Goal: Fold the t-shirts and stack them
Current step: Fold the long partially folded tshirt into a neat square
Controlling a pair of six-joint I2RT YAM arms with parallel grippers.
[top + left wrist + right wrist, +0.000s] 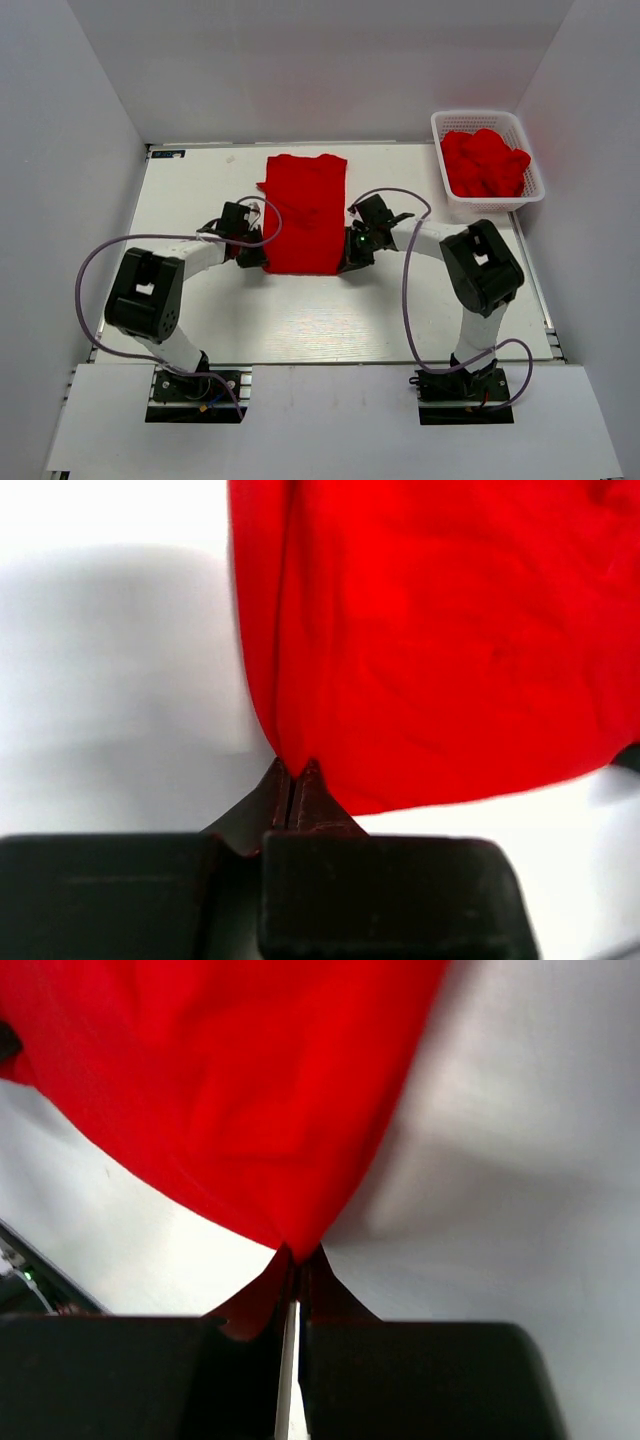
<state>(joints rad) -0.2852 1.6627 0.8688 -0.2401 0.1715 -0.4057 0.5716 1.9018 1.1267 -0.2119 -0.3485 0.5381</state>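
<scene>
Left pincer, right pincer, pinching t-shirt corners

One plain red t-shirt lies flat on the table, folded lengthwise into a tall rectangle. Its near corners are pinched by the left tool and right tool. Further red t-shirts lie crumpled in a heap in the white basket, far right.

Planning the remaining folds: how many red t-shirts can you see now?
1 distinct t-shirt, on the table, near corners pinched by the left gripper and right gripper. The basket holds a red heap; shirts there can't be counted.
</scene>
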